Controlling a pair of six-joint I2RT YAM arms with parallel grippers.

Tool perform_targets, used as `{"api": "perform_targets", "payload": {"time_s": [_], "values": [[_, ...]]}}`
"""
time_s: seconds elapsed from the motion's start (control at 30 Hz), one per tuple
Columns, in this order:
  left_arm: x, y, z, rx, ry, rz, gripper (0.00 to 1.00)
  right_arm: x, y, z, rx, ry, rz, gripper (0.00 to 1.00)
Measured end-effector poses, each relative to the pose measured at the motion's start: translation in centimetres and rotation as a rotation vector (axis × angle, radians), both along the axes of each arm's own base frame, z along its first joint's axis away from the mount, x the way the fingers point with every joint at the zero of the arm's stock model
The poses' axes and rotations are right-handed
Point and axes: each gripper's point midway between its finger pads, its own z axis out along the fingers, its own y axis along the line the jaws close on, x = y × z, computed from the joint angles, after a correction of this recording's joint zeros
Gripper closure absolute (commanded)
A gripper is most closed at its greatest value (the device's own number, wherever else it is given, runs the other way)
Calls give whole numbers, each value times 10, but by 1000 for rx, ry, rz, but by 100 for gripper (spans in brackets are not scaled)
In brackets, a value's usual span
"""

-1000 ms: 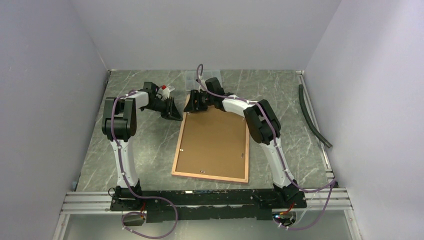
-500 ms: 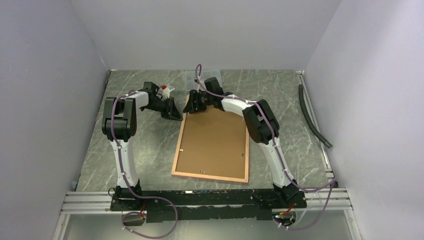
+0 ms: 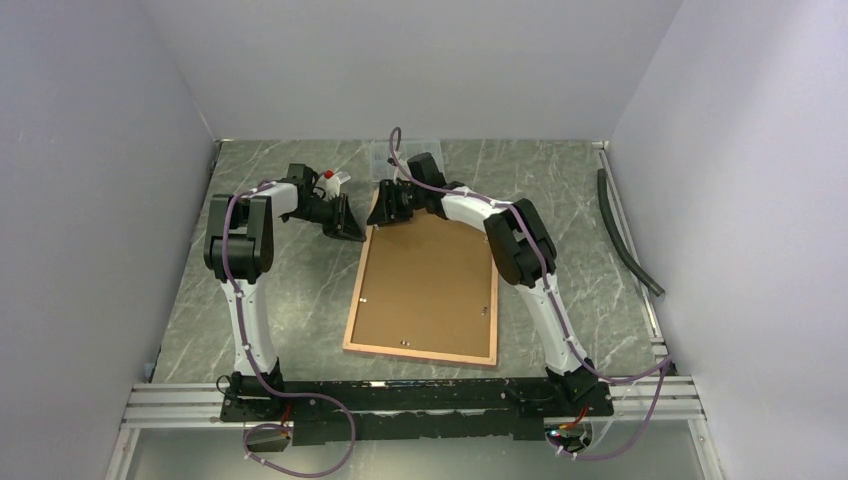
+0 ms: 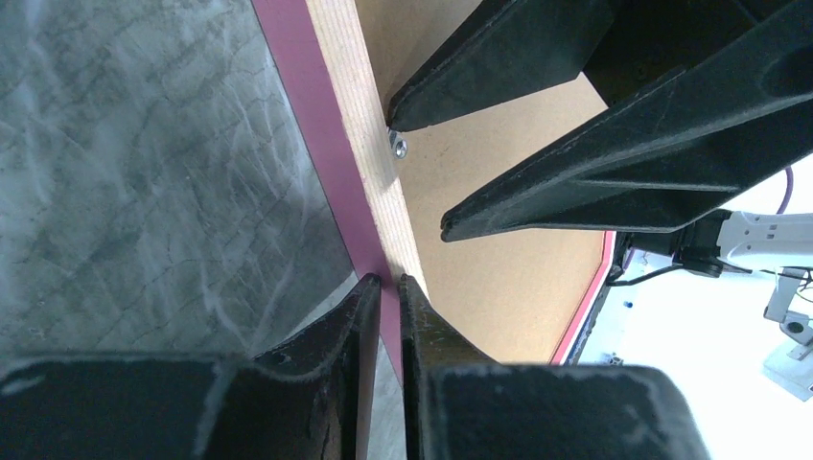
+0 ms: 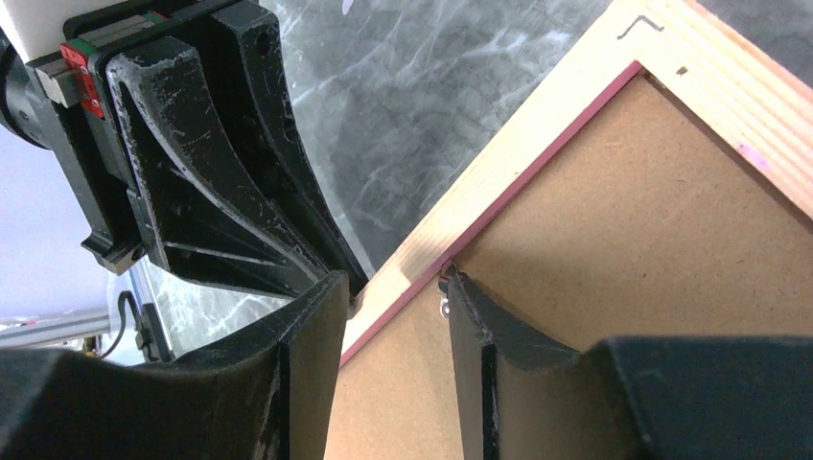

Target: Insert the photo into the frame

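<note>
On the table [image 3: 300, 300], top view: one frame [image 3: 420, 352], two arms, one clear compartment box [image 3: 405, 157] and one black hose [image 3: 625, 235].

The frame lies flat at the centre, back up, its long sides running roughly 12 to 6 o'clock. Its rails are pale wood on the back with a pink outer side and a pink lip along the inner edge. A plain brown backing board [image 3: 428, 280] fills the opening. Small metal clips sit where the board meets the rails.

Both grippers meet at the frame's 11 o'clock corner. The left gripper [image 3: 352, 230] comes from the 9 o'clock side. Its fingers [image 4: 360, 321] stand almost together, only a slit between them, with their tips at the pink outer side of the rail. Whether they pinch it cannot be told.

The right gripper [image 3: 383, 210] comes from 1 o'clock. Its jaws are parted about as wide as the rail and hold nothing that can be seen. One fingertip [image 5: 460, 287] is just beside a clip and the other lies toward the rail's outer edge.

The box is at 12 o'clock of the frame, just beyond it. The hose lies at 3 o'clock, well apart.
</note>
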Motion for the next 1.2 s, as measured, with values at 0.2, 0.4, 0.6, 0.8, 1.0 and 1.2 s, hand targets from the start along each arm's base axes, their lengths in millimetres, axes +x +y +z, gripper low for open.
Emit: {"api": "perform_targets", "payload": {"time_s": [0.2,0.4,0.6,0.8,1.0,1.2], "values": [[0,0,0,0,-1,-1,82,1,1,-1,2,0,5,56],[0,-1,0,0,0,-2,82,2,2,-2,4,3,10,58],[0,-1,0,0,-2,-3,83,2,4,-2,10,4,18,60],[0,-1,0,0,-7,-7,83,1,6,-3,9,5,21,62],[0,-1,0,0,-8,-8,83,1,6,-4,8,5,19,62],[-1,0,0,2,-10,-12,78,0,7,-1,9,13,21,42]]}}
